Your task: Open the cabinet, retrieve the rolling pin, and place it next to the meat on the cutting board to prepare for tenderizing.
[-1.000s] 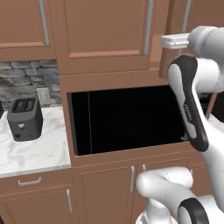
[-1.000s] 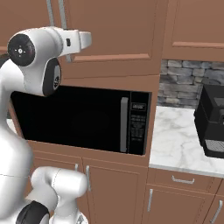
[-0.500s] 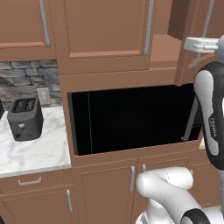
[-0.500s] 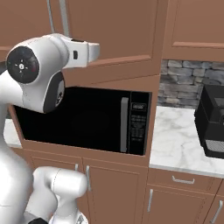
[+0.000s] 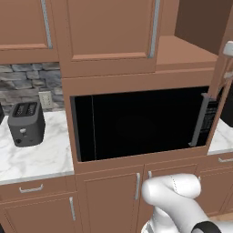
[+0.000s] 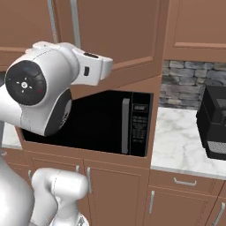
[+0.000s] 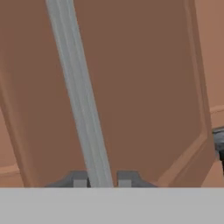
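In the hand view my gripper is shut on the long silver bar handle of the cabinet door, one finger tip on each side of the bar. In the right base view that reddish-brown door stands swung out over the microwave, and my white arm reaches up to it. The left base view looks into the opened cabinet; the part of its shelf that shows is bare. The rolling pin, the meat and the cutting board are out of view.
A black microwave sits built in below the cabinet. A dark toaster stands on the marble counter to the left, a black coffee machine on the counter to the right. Low cabinets with short handles run underneath.
My arm has swung to the right with the handle in its grip, and the cabinet door has come further open, uncovering more of the inside.
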